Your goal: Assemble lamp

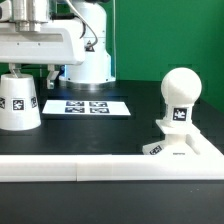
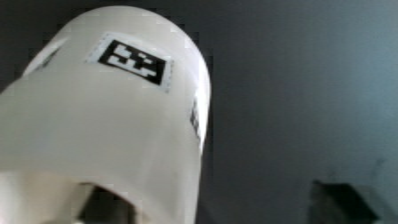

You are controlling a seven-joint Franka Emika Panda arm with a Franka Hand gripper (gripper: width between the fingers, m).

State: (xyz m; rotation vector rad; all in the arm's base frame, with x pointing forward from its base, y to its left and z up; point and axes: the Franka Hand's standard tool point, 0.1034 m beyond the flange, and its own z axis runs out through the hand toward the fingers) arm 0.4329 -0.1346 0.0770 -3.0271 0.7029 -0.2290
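White plastic shade (image 1: 18, 101) stood near the table's left edge beneath the gripper (image 1: 32, 66), which was partly open. Bulb (image 1: 180, 97) stood upright in the base (image 1: 180, 145) at the front right corner, braced by the rail (image 1: 110, 165).

shade (image 1: 18, 103) cut by frame edge, jaws partly open

Open table (image 1: 100, 130) between shade (image 1: 18, 100) and bulb (image 1: 181, 95).
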